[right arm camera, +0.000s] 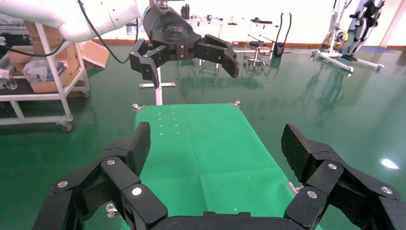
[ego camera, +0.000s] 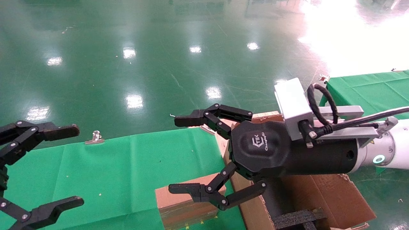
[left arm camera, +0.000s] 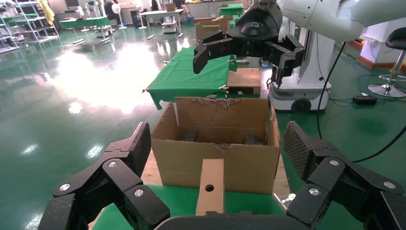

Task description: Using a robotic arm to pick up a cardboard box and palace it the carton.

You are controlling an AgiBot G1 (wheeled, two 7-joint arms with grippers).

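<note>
Above the right edge of the green-covered table [ego camera: 111, 166], the right gripper [ego camera: 182, 155] of the robotic arm [ego camera: 388, 150] hung with its jaws spread wide and nothing between them; no finger touched any object. One fingertip [ego camera: 179, 188] overlapped the cardboard box [ego camera: 179, 207] in the head view, yet appeared to hover above it rather than rest on it. That box lay on the table just beside the carton [ego camera: 326, 195], whose black foam dividers [ego camera: 297, 218] showed inside. At the robot's left the left gripper [ego camera: 48, 166] was likewise agape and empty. Judged risks: a descent off the box's centre could let one finger strike its top and push it against the carton wall; a loose clamp could drop it short of the opening; the carton's upright flaps could catch the box on transfer.
</note>
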